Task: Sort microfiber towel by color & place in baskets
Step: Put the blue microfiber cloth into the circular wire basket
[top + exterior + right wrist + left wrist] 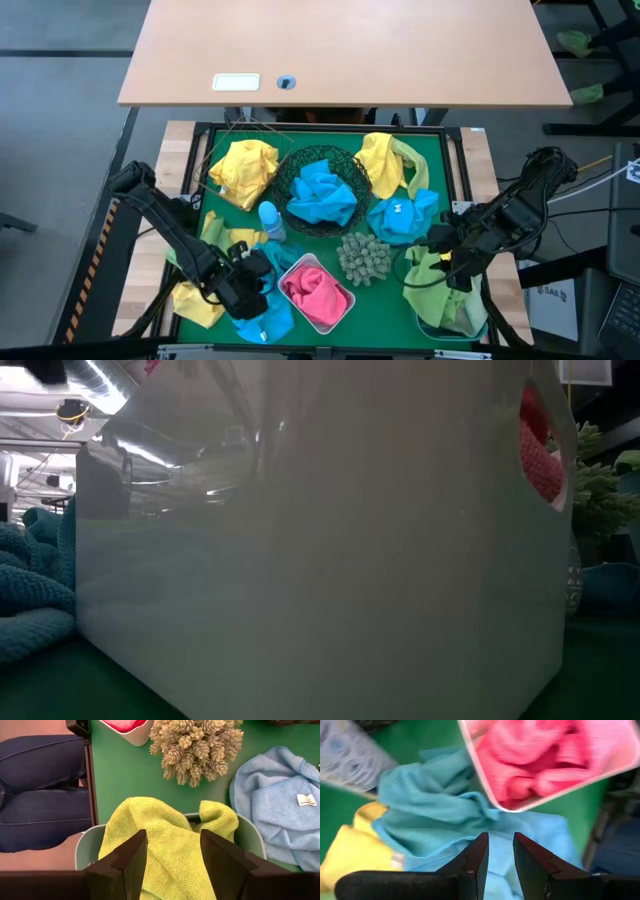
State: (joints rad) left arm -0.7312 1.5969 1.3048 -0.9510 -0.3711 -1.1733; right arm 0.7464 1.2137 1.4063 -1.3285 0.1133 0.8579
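My left gripper [250, 293] [499, 842] is low over a bright blue towel [445, 820] crumpled on the green mat beside the white tub [318, 292], which holds pink towels [545, 760]. Its fingers stand a narrow gap apart. My right gripper [452, 265] [172, 845] is half open above a lime green towel [165, 845]. That towel lies in the translucent tub [250, 837] and drapes over its rim. The black mesh bowl [320, 190] holds blue towels. Yellow towels lie at the far left [245, 170] and near left [198, 302]. My left gripper points down at the blue towel's rumpled middle [470, 827], its fingers a narrow gap apart with blue cloth showing between them. I cannot tell whether the fingertips touch the cloth.
A spiky grey-green ball [363, 257] sits between the two tubs. A small blue bottle [270, 222] stands by the mesh bowl. More towels lie at the far right: yellow and lime [388, 160], blue [402, 215]. A person's jeans [45, 790] show past the near edge.
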